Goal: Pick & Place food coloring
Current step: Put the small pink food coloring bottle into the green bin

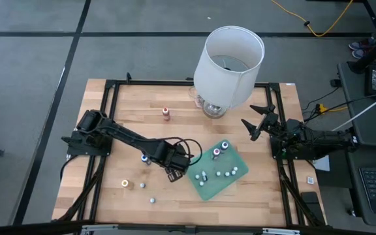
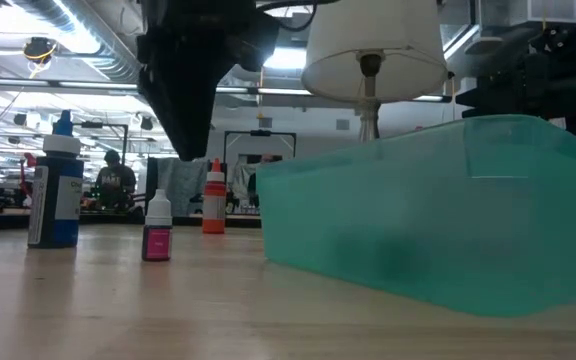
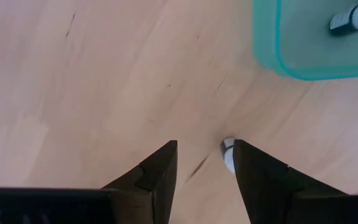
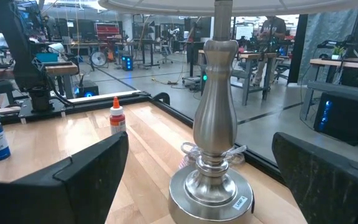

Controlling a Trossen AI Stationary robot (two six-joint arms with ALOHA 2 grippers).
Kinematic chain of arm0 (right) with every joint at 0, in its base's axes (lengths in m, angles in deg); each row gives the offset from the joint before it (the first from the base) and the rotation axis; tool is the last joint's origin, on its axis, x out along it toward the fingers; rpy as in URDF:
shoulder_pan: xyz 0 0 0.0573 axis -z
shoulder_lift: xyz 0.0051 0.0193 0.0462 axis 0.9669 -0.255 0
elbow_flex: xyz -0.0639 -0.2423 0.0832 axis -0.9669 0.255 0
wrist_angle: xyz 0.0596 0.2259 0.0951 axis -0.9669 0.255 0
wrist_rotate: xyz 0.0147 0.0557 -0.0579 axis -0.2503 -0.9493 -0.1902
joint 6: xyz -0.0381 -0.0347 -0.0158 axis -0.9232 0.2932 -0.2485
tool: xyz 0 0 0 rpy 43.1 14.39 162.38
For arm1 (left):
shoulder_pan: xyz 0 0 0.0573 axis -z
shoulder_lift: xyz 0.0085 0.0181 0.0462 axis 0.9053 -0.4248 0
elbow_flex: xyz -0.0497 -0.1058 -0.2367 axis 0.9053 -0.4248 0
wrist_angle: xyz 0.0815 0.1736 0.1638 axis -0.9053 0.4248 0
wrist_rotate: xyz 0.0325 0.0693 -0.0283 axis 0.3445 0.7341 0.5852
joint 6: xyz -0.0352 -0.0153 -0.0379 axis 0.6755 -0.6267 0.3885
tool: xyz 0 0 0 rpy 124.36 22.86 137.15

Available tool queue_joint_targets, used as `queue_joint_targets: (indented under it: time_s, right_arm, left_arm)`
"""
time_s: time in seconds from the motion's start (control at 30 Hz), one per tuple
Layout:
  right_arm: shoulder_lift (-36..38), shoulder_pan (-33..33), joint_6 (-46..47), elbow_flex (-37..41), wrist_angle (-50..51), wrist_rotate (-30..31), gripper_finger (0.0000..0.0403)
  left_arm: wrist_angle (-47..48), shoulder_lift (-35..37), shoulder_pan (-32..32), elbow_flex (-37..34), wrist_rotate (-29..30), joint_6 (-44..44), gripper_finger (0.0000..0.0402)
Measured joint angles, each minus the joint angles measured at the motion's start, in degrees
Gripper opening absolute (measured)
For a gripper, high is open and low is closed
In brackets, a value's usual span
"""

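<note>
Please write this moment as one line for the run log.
left gripper: open, empty, beside green tray | right gripper: open, waiting near lamp | small bottles: several in tray, others on table

Several food coloring bottles (image 1: 219, 173) lie in the tray (image 1: 209, 188); the lamp (image 1: 227, 62) stands behind the tray, others left of it.

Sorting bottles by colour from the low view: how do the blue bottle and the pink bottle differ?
The blue bottle is taller and wider than the pink bottle. The blue bottle has a blue tip and blue label; the pink bottle has a white cap and pink label. The blue stands left of the pink. Both stand upright on the table.
</note>
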Motion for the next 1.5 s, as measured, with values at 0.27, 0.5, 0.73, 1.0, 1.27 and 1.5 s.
queue_joint_targets:
  time_s: [0.27, 0.5, 0.73, 1.0, 1.27, 1.5]
  right_arm:
    - [0.01, 0.01, 0.00, -0.01, 0.00, -0.01, 0.0397]
    - [0.01, 0.01, 0.00, -0.01, 0.00, 0.01, 0.0397]
    - [0.01, 0.00, 0.00, 0.01, 0.00, 0.00, 0.0397]
    - [0.01, 0.00, 0.00, 0.00, 0.00, -0.01, 0.0397]
    - [0.01, 0.01, 0.00, -0.01, 0.00, -0.01, 0.0397]
    - [0.01, 0.01, 0.00, -0.01, 0.00, -0.01, 0.0397]
  left_arm:
    - [-1.74, -0.70, 1.16, 0.02, -1.50, 7.90, 0.0149]
    - [-2.88, -4.83, 2.34, 0.02, -2.53, 10.86, 0.0149]
    - [-3.78, -7.05, 2.35, 0.02, -4.15, 12.45, 0.0147]
    - [-4.17, -7.67, 2.80, 0.04, -6.83, 12.68, 0.0148]
    - [-3.84, -7.67, 2.58, 0.04, -7.32, 12.11, 0.0133]
    - [-3.33, -7.67, 2.56, 0.04, -7.47, 11.63, 0.0094]
